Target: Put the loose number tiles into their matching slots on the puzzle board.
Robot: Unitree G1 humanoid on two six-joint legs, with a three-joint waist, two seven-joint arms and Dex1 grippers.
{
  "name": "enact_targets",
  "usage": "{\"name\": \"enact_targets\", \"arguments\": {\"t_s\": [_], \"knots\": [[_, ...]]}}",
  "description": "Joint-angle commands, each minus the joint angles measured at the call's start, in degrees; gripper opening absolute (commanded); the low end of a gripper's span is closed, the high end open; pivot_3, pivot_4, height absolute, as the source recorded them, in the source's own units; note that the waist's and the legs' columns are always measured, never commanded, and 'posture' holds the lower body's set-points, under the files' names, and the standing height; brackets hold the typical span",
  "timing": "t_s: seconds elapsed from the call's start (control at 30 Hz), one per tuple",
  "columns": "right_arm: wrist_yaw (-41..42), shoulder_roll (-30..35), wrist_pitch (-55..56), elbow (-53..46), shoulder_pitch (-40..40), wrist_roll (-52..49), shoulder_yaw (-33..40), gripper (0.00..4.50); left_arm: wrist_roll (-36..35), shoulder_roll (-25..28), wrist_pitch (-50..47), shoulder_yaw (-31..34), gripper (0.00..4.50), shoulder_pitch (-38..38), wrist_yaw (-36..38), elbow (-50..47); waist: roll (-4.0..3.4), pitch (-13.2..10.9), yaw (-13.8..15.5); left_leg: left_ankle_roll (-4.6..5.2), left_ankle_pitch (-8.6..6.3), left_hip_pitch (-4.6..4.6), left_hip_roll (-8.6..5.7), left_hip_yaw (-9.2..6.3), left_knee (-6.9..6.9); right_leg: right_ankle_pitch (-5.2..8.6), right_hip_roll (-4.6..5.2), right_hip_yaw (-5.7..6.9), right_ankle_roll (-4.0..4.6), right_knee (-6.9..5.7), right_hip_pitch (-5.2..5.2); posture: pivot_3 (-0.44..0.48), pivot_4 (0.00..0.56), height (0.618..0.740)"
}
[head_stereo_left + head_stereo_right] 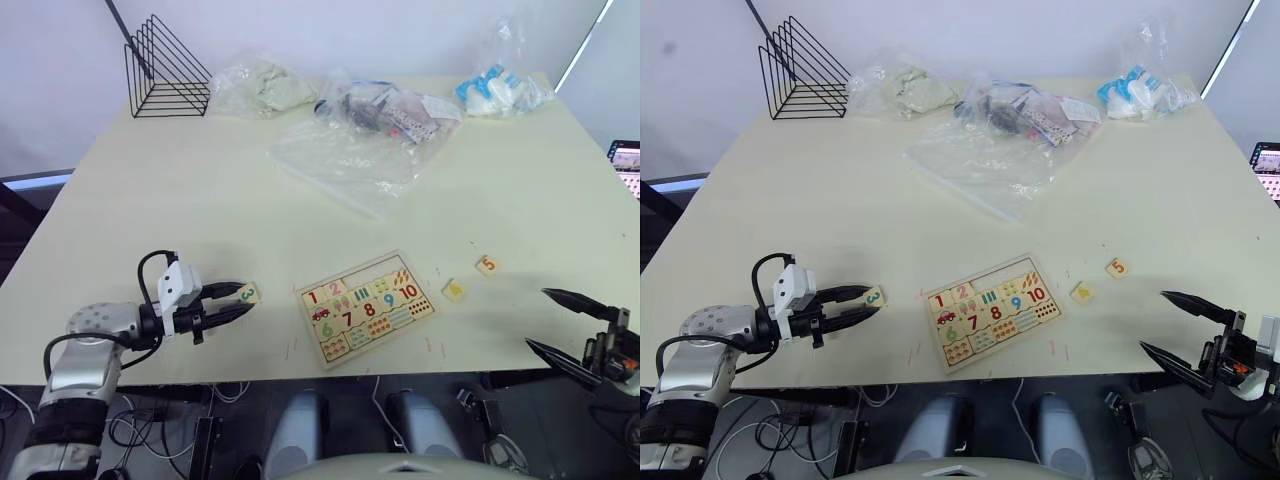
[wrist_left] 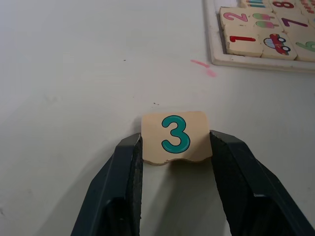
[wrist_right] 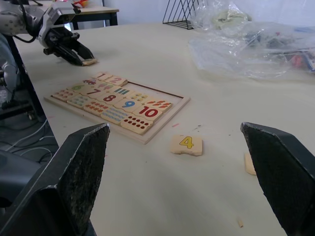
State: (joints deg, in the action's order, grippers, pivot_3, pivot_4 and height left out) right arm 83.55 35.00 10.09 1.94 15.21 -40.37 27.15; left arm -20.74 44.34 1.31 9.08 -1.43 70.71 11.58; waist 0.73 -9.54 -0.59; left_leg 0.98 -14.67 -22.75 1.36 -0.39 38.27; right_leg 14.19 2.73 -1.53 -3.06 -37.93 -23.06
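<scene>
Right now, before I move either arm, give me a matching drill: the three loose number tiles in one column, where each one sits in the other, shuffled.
Tiles:
1. 3 tile
2. 4 tile
3. 5 tile

Places:
A. on the table, farthest right of the puzzle board
B. between the left gripper fingers
C. on the table just right of the board

Pairs: 1-B, 2-C, 3-A

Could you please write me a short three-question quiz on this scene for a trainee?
1. True or false: the left gripper is closed on the 3 tile.
2. Which number tile lies nearest the puzzle board on the robot's right: A) 4, B) 5, C) 9?
3. Fill in: the right gripper is ____.

Key: 1 true. 2 A, the 4 tile; the 5 tile lies farther out. 3 open.
</scene>
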Motion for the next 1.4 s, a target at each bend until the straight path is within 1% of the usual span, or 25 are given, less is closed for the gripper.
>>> {"name": "enact_targets", "arguments": {"t_s": [0.03,0.13,0.23,0.3,0.37,0.4,0.5,0.53,0.6,0.7,0.8,0.9,1.1,1.23,1.27,1.3,1.4], "knots": [[0.7,0.2,0.7,0.0,-0.5,-0.2,0.2,4.50,-2.3,-0.8,-5.1,3.8,1.56,4.8,-5.9,-8.2,-0.01,0.0,-0.2,0.00,0.00,0.00,0.00,-0.01,0.00,0.00,0.00,0.00,0.00,0.00,0.00,0.000,0.150,0.740],[1.1,0.5,0.4,0.4,-1.4,-0.2,-0.4,4.50,-3.2,-3.7,-12.3,6.7,1.56,10.7,-15.9,-19.7,-0.01,0.0,-0.1,0.00,0.00,0.00,0.11,0.01,-0.02,0.00,0.05,-0.04,-0.01,0.01,-0.01,0.000,0.150,0.740],[1.5,1.0,-0.3,0.6,-2.4,-0.3,-1.0,4.50,-3.1,-8.9,-22.2,9.4,1.56,15.9,-29.7,-32.2,-0.01,0.0,0.0,0.00,0.00,0.00,0.11,-0.02,0.00,-0.01,0.06,-0.03,-0.01,0.02,-0.01,0.000,0.150,0.740],[1.7,1.2,-0.5,0.9,-2.9,-0.4,-1.1,4.50,-2.3,-12.0,-27.3,9.7,1.56,17.8,-36.3,-38.3,-0.01,0.0,0.3,0.00,0.00,0.00,0.06,-0.06,0.01,-0.01,0.15,0.00,-0.02,0.01,0.01,0.000,0.150,0.740],[1.8,1.5,-0.8,1.0,-3.2,-0.4,-1.2,4.50,-0.5,-14.6,-31.9,8.5,1.56,19.1,-42.5,-44.1,-0.01,0.0,0.5,0.00,0.00,0.00,0.05,-0.07,0.01,-0.01,0.13,0.01,-0.01,0.00,0.01,0.000,0.150,0.740],[1.9,1.5,-1.0,1.0,-3.3,-0.5,-1.2,4.50,0.0,-15.5,-33.8,8.0,1.56,19.3,-44.6,-46.0,-0.01,0.0,0.6,0.00,0.00,0.00,0.02,-0.07,0.02,-0.01,0.12,0.00,-0.01,0.01,0.02,0.000,0.150,0.740],[2.3,1.8,-1.4,1.1,-3.4,-0.5,-1.1,4.50,0.1,-20.5,-41.5,6.9,1.56,19.1,-53.2,-51.3,-0.03,0.0,0.5,0.00,0.00,0.00,-0.03,-0.06,0.02,-0.01,0.09,-0.01,-0.01,0.00,0.02,0.000,0.150,0.740],[2.5,2.1,-1.5,1.3,-3.5,-0.6,-1.0,4.50,0.2,-23.7,-45.0,6.3,1.56,18.8,-57.4,-53.4,-0.02,0.0,0.5,0.00,0.00,0.00,-0.04,-0.03,0.03,-0.01,0.09,-0.05,-0.02,0.01,0.02,0.000,0.150,0.740],[3.1,2.7,-1.7,1.7,-3.7,-0.6,-0.7,4.50,1.4,-28.6,-50.2,4.9,1.56,18.0,-64.0,-56.5,-0.03,0.0,0.5,0.00,0.00,0.00,-0.09,-0.04,0.03,-0.01,0.08,-0.04,-0.02,0.02,0.03,0.000,0.150,0.740],[3.5,3.3,-1.9,2.1,-3.9,-0.8,-0.5,4.50,3.7,-34.1,-55.0,3.9,1.56,16.4,-71.1,-59.1,0.00,0.0,0.6,0.00,0.00,-0.01,-0.14,-0.09,0.06,-0.01,0.05,-0.02,-0.03,0.01,0.06,0.000,0.150,0.740],[3.9,3.6,-2.2,2.2,-4.1,-0.8,-0.6,4.50,6.1,-38.9,-57.7,4.9,1.56,13.3,-77.4,-58.3,-0.01,0.0,0.6,0.00,0.00,0.02,-0.16,-0.09,0.06,0.00,-0.01,-0.02,-0.02,0.00,0.08,0.000,0.150,0.740],[4.4,3.7,-2.5,2.4,-4.3,-0.8,-0.7,4.50,7.4,-40.3,-59.0,4.9,1.56,11.2,-79.2,-57.5,0.01,0.1,0.6,0.00,0.00,0.01,-0.19,-0.05,0.06,-0.01,-0.01,0.00,-0.02,0.01,0.09,0.000,0.150,0.740],[6.8,4.1,-3.3,2.8,-5.5,-1.7,-1.1,4.50,8.5,-43.3,-62.4,2.6,1.56,11.6,-81.1,-59.5,0.00,0.1,0.5,0.00,0.00,0.01,-0.19,-0.06,0.06,0.00,-0.01,-0.04,-0.01,0.03,0.09,0.000,0.150,0.740],[8.7,4.1,-5.2,2.3,-5.9,-3.2,-1.0,4.50,9.2,-44.2,-63.5,2.0,1.56,10.6,-81.6,-60.1,-0.02,0.1,0.6,0.00,0.00,0.02,-0.20,-0.04,0.06,0.00,-0.01,-0.03,-0.01,0.03,0.09,0.000,0.150,0.740],[8.8,4.6,-5.0,1.8,-5.7,-3.7,-1.7,4.50,9.2,-44.2,-63.9,2.1,2.58,10.3,-81.5,-60.1,-0.02,0.1,0.5,0.00,0.00,0.01,-0.20,-0.04,0.06,0.00,-0.01,-0.03,-0.01,0.03,0.10,0.000,0.150,0.740],[8.9,5.1,-4.6,1.3,-5.4,-4.4,-2.4,4.50,9.2,-44.3,-64.2,2.2,2.63,10.1,-81.4,-60.2,-0.02,0.1,0.5,0.00,0.00,0.01,-0.20,-0.04,0.06,0.00,-0.01,-0.03,-0.01,0.03,0.10,0.000,0.150,0.740],[9.0,6.5,-3.7,0.1,-5.0,-7.4,-4.1,4.50,9.2,-44.4,-65.7,2.6,3.57,9.0,-81.3,-60.6,-0.04,0.1,0.5,0.00,0.00,0.02,-0.21,-0.03,0.06,0.00,-0.01,-0.04,-0.01,0.03,0.10,0.000,0.150,0.740]]}}
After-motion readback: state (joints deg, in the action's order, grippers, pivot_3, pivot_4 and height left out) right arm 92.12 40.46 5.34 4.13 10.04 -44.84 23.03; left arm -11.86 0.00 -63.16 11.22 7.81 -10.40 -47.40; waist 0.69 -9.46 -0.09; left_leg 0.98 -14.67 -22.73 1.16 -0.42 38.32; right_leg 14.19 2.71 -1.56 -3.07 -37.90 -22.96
